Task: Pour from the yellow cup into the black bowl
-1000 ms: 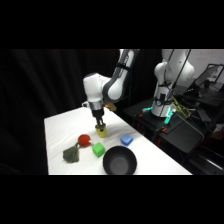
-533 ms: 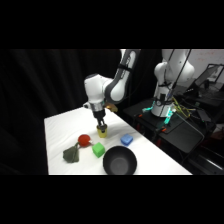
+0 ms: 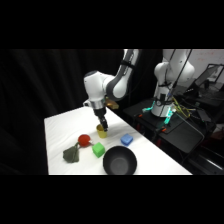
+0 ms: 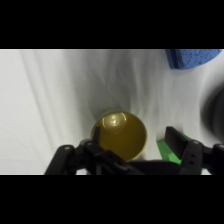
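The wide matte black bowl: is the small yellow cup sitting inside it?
No, the small yellow cup stands on the white table, apart from the black bowl.

One yellow cup (image 3: 102,132), one black bowl (image 3: 120,161), one red ball (image 3: 84,140), one green cube (image 3: 98,149), one blue block (image 3: 126,140), one cloth lump (image 3: 71,154).

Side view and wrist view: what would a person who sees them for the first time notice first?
First, the white arm's hand reaching down onto the yellow cup near the middle of the white table. In the wrist view the cup fills the centre, one finger to its right. Next, the black bowl at the table's front edge, with the red ball to its left.
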You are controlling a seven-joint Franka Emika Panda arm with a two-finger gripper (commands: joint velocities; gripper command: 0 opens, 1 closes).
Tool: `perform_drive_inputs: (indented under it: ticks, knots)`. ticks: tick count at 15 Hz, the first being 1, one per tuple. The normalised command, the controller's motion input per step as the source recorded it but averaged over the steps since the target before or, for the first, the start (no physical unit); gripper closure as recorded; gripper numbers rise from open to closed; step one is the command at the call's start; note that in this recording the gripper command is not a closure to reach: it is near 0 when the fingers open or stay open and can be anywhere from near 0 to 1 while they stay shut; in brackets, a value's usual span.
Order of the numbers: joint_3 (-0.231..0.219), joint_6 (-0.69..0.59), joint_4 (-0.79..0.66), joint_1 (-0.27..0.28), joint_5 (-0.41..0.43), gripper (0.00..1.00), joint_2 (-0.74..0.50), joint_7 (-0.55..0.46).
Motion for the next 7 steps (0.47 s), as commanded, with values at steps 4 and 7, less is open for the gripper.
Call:
perform_drive_inputs:
  ticks: [4,7]
  knots:
    - [-0.059,-0.61,-0.01,0.064,-0.202,0.00,-0.69,0.16]
    - [0.000,-0.51,0.01,0.062,-0.187,0.00,-0.62,0.19]
